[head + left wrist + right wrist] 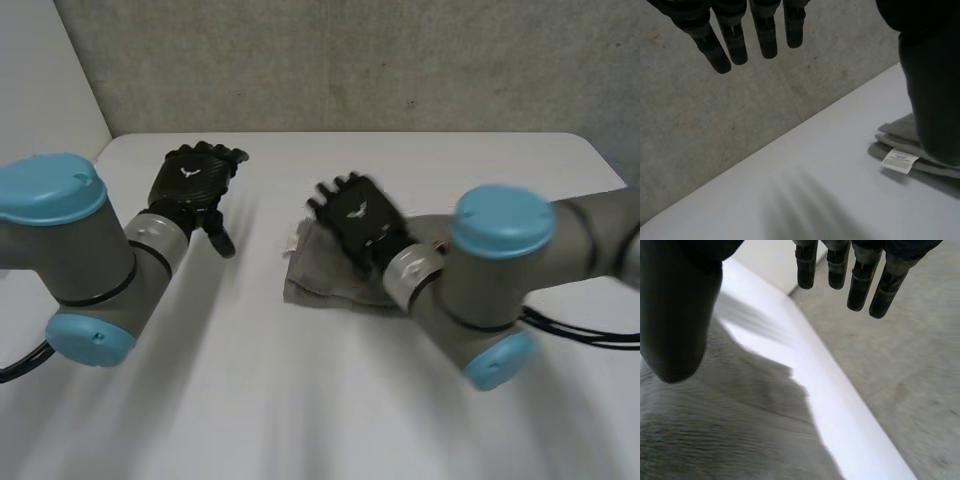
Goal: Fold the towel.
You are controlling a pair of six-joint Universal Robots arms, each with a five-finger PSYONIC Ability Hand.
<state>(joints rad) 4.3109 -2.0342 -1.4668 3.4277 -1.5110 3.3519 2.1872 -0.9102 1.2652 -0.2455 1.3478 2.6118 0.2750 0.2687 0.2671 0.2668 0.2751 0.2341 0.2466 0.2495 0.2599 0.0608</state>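
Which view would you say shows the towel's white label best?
Left wrist view: the white label lies plainly at the edge of the folded grey towel. The head view gives a pale speck; the right wrist view, grey weave.

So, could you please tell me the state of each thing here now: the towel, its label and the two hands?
towel: folded into a small stack, lying flat on the table.
label: sticking out at the towel's edge, resting on the table.
left hand: open, fingers straight, holding nothing, apart from the towel.
right hand: open, fingers straight, over the towel; I cannot tell if it touches.
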